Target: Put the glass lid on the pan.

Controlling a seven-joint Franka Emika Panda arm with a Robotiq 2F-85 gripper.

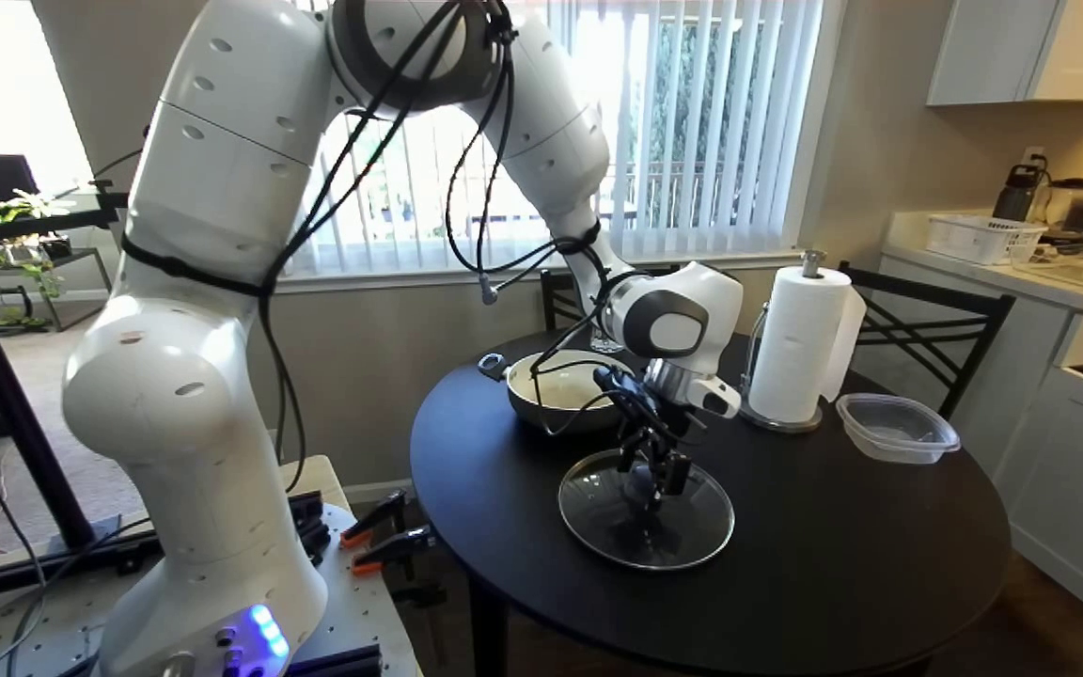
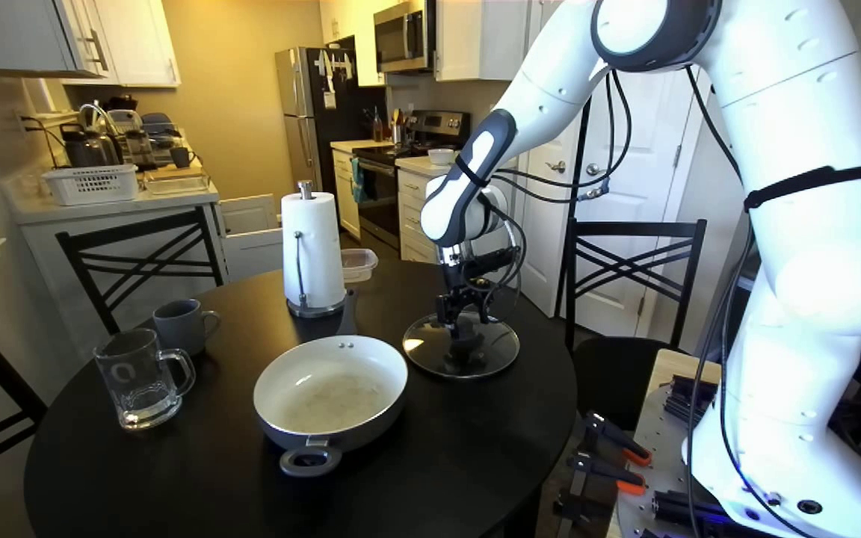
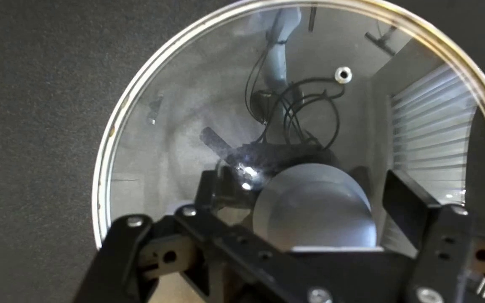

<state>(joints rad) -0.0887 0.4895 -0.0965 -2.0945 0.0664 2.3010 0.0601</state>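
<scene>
The glass lid point(image 1: 697, 522) lies flat on the dark round table, also seen in an exterior view point(image 2: 501, 353). Its metal rim and clear disc fill much of the wrist view point(image 3: 171, 151). The pan point(image 2: 329, 396), pale inside, stands beside the lid with its long handle toward the paper towels; it also shows in an exterior view point(image 1: 565, 384), partly behind the arm. My gripper point(image 3: 306, 198) points down over the lid's middle, also seen in both exterior views point(image 1: 651, 467) point(image 2: 464, 308). Its fingers are apart, with the round knob point(image 3: 316, 206) between them and gaps visible on both sides.
A paper towel roll point(image 1: 793, 348) stands on the table point(image 1: 842, 564) beyond the gripper. A clear plastic container point(image 1: 897, 428) sits near the table's edge. A glass mug point(image 2: 139, 385) and a grey mug point(image 2: 182, 326) stand beside the pan. Black chairs point(image 2: 636, 261) surround the table.
</scene>
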